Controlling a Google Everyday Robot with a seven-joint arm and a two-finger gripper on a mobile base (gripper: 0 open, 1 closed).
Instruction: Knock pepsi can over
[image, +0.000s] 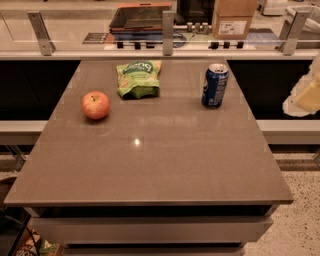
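Note:
The blue pepsi can (215, 85) stands upright near the back right of the grey table (150, 160), with its silver top rim facing up. My gripper (306, 96) shows as a pale blurred shape at the right edge of the view, off the table and well to the right of the can. It is apart from the can and holds nothing that I can see.
A red apple (96, 105) sits at the left of the table. A green snack bag (139, 78) lies at the back middle. A glass rail with metal posts (168, 32) runs behind the table, with a cardboard box (233, 19) beyond it.

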